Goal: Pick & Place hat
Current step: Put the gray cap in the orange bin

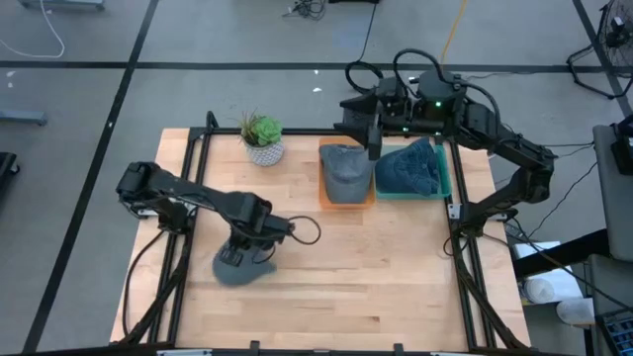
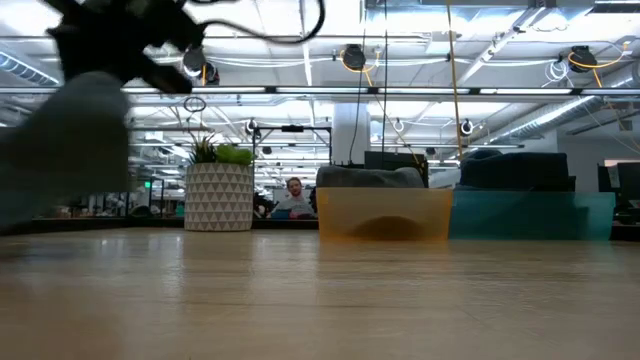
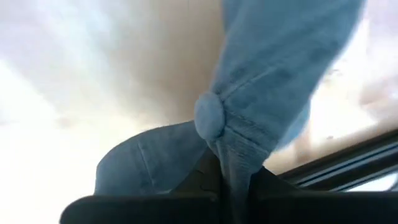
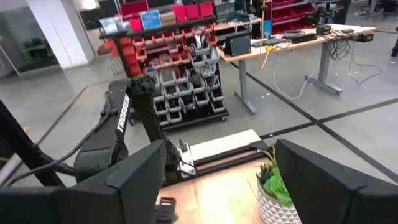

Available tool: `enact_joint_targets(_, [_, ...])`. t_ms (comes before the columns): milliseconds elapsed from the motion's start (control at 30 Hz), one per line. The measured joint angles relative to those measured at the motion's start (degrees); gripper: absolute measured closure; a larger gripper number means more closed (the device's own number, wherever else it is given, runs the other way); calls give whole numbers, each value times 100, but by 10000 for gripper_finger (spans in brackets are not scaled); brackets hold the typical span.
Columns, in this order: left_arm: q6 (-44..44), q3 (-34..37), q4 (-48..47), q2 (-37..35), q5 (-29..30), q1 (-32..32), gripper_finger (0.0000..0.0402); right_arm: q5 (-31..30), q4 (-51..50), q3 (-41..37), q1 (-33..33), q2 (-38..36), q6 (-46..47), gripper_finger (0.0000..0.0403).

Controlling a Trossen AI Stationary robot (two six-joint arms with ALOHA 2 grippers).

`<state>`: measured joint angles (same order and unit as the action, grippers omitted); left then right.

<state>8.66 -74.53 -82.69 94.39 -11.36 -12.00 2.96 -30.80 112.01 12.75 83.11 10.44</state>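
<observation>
Soft grey-blue fabric cap [image 1: 242, 267] near the front-left of the pale wooden table [image 1: 346, 267], pinched at its crown by the left gripper [image 1: 240, 255]. Fingers pressed together on the cloth in the left wrist view, right by the round top button [image 3: 208, 116]; fingertips themselves buried in folds. Brim hard to make out from above, mostly covered by the arm. In the low view only a blurred grey mass [image 2: 65, 150] at the frame's left edge, cut off; whether resting on the wood or lifted, impossible to tell.

Further back, shallow orange bin [image 1: 346, 200] with a grey cap [image 1: 345, 170] inside, touching a teal bin [image 1: 415, 188] filled with a dark blue cap [image 1: 410, 168]. Small green plant in a white patterned pot [image 1: 263, 138] near the back-left.

Right gripper [image 1: 374, 133] hovering at the table's back edge above the bins, fingers spread, nothing between them. Person seated far behind the table [image 2: 294, 198], partly hidden by the orange bin.
</observation>
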Motion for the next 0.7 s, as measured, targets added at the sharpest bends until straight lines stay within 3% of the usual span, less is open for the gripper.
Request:
enact_joint_targets(167, [10, -1049, -733, 0, 816, 155, 397, 7, 14, 0, 0, -120, 133, 113])
enact_joint_targets(367, [32, -1901, -736, -288, 1314, 385, 397, 9, 27, 0, 0, -174, 111, 113])
enact_joint_targets(700, [-4, -2439, -730, -935, 2106, 835, 397, 10, -37, 0, 0, -175, 89, 113])
